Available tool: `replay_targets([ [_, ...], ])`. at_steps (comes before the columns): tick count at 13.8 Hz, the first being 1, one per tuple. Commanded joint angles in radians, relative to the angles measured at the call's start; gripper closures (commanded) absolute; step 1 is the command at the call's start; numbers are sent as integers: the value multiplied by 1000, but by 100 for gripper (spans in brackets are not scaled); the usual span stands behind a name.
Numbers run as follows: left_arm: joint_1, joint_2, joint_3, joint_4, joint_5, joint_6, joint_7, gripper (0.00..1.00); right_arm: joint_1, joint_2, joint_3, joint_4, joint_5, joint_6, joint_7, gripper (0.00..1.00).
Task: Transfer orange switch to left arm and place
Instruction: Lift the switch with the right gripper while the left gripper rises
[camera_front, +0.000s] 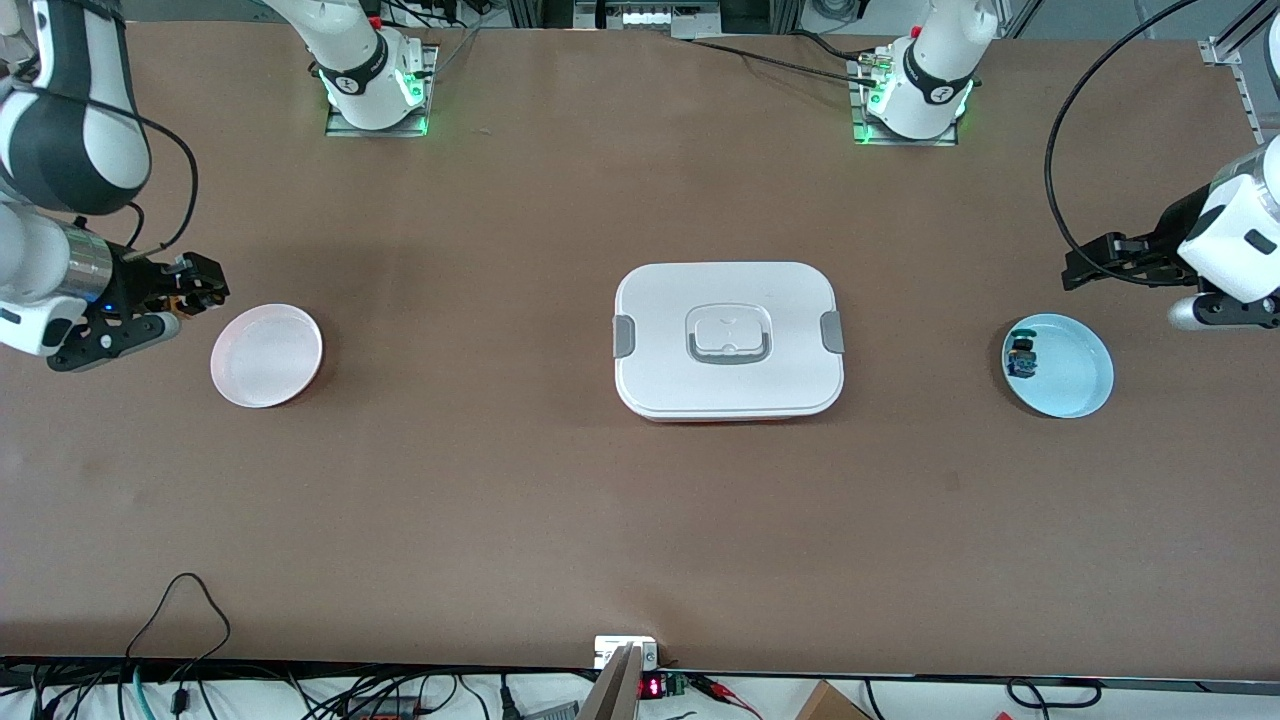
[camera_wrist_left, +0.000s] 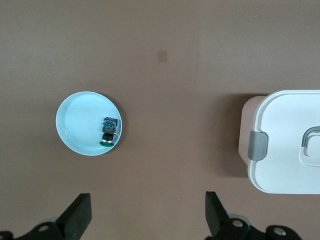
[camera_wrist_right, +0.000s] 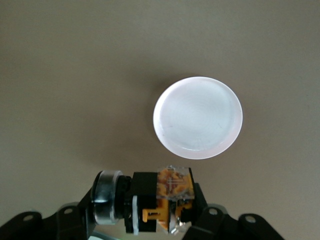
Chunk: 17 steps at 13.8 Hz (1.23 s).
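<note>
My right gripper (camera_front: 200, 285) is shut on the orange switch (camera_wrist_right: 170, 200), held above the table at the right arm's end, beside the pink plate (camera_front: 266, 355). The switch shows an orange block body, a black middle and a round cap. In the front view the switch (camera_front: 185, 297) shows only as an orange speck between the fingers. My left gripper (camera_front: 1085, 268) is open and empty, up over the table beside the blue plate (camera_front: 1065, 370). The white lidded box (camera_front: 728, 340) sits in the middle of the table between the two plates.
A blue-bodied switch (camera_front: 1022, 357) lies in the blue plate, also in the left wrist view (camera_wrist_left: 108, 131). The pink plate (camera_wrist_right: 197, 117) holds nothing. The box's corner with a grey clip (camera_wrist_left: 257, 145) shows in the left wrist view. Bare brown table surrounds the box.
</note>
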Motion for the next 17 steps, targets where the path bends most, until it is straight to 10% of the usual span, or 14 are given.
replay_targets([
  [1,5,7,1,32,-13,-14,2,0,27,-29,-1,64,57,-93,0,80],
  [8,-7,55,-4,55,-62,-82,2,0,105,-115,17,155,142,-152,-6,80],
  [17,-54,206,-27,53,-928,-176,-226,0,154,-130,196,150,433,35,-203,80],
])
